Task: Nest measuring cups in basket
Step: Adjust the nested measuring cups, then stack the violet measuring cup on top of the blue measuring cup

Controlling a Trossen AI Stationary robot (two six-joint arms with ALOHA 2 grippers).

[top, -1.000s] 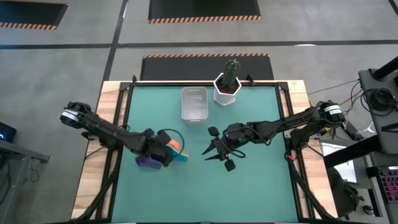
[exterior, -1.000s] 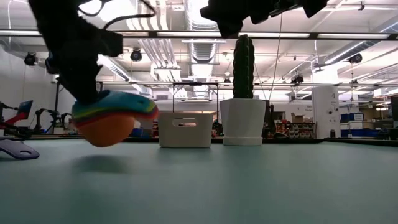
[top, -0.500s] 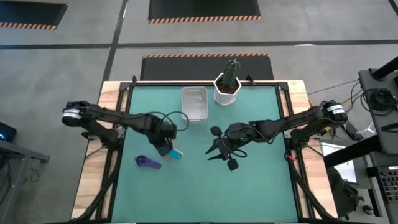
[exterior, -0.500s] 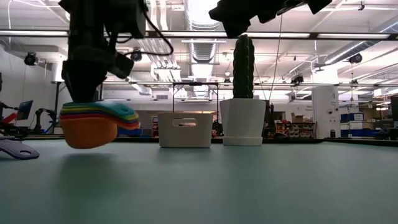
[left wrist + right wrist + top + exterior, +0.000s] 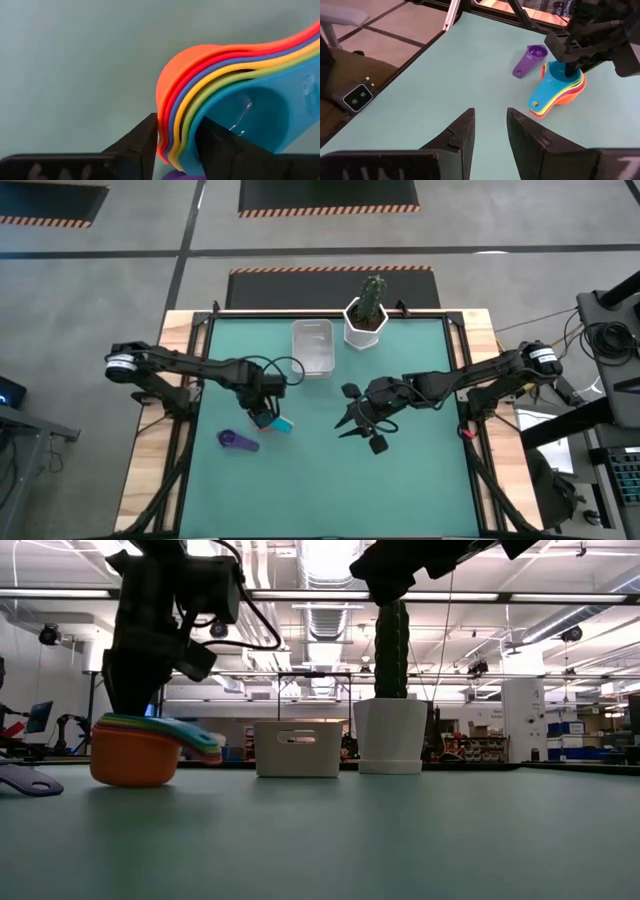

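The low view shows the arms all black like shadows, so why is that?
Low view: bright ceiling lights behind turn the left arm into a silhouette, while the stack of nested rainbow plastic measuring cups stays colourful, with a faint shadow on the green table. Left wrist view: the close dark fingers look soft.

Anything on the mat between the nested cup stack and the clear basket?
Nothing visible. The high view shows bare mat between the nested cup stack, under the left gripper, and the basket. The purple cup lies on the stack's far side from the basket, the cactus pot sits beside the basket, and the right gripper hangs off to the side.
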